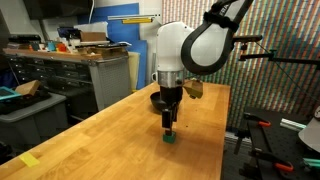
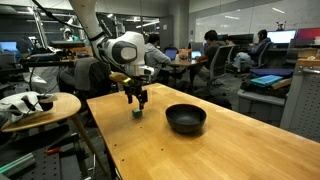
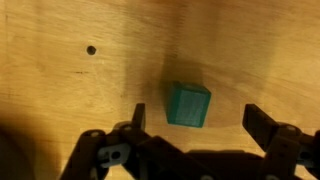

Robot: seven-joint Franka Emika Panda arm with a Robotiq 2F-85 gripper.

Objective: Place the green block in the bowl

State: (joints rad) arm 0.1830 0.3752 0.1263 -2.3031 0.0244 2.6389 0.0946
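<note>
The green block [image 3: 187,105] is a small cube lying on the wooden table. In the wrist view it sits between my two fingers, nearer the left one, with bare wood on both sides. My gripper [image 3: 195,118] is open and points straight down over it. In both exterior views the gripper [image 1: 169,124] [image 2: 137,103] hangs just above the block [image 1: 170,138] [image 2: 136,113]. The black bowl [image 2: 186,119] stands on the table a short way from the block; in an exterior view only its edge [image 1: 155,99] shows behind the arm.
The wooden table [image 1: 110,140] [image 2: 200,150] has edges close to the block. A dark dot [image 3: 91,50] marks the wood. A yellow tape piece [image 1: 30,160] lies near the table corner. A round side table [image 2: 40,105] with objects stands beside the table.
</note>
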